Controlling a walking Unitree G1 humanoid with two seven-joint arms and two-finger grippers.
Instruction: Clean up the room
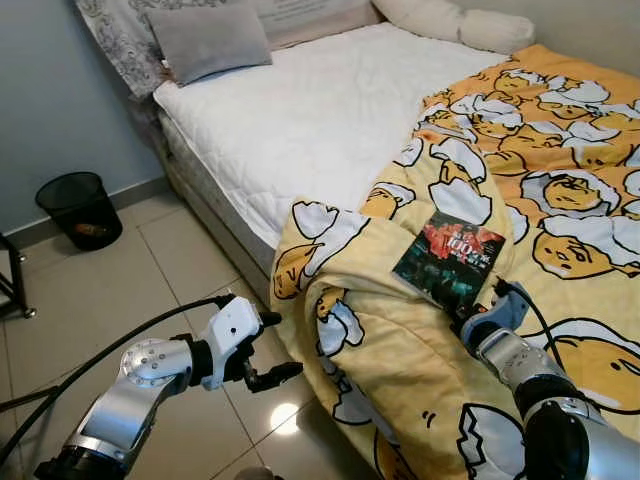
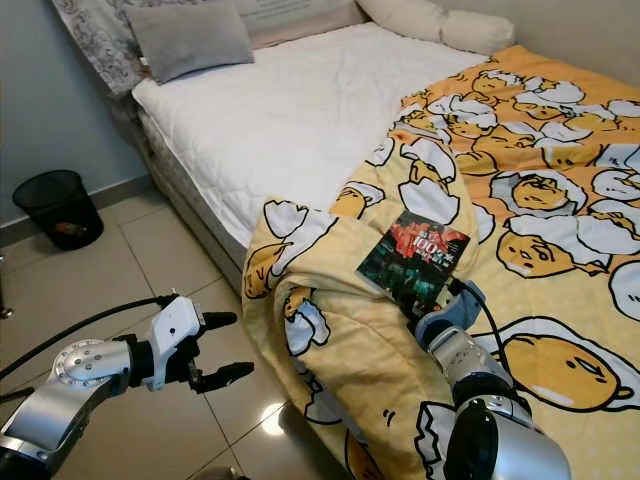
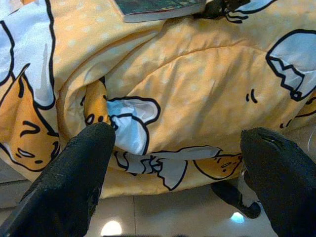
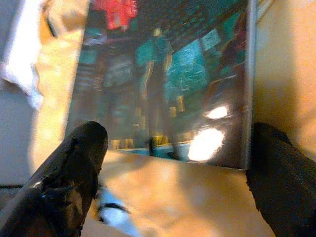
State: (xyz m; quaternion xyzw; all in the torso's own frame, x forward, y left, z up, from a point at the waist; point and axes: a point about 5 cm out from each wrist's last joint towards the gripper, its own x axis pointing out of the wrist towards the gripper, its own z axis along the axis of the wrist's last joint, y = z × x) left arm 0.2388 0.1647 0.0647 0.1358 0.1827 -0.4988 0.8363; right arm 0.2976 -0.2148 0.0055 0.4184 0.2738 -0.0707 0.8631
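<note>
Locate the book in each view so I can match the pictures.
Left eye view: book lies right of centre on the yellow blanket.
Right eye view: book at centre.
Left wrist view: its edge along the top.
Right wrist view: cover beyond the open right gripper.
Shared landmark: the blanket.

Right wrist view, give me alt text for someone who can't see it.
The right gripper hovers with open jaws just short of a glossy dark paperback book with a teal and red cover, lying on a yellow cartoon-print quilt.
</note>
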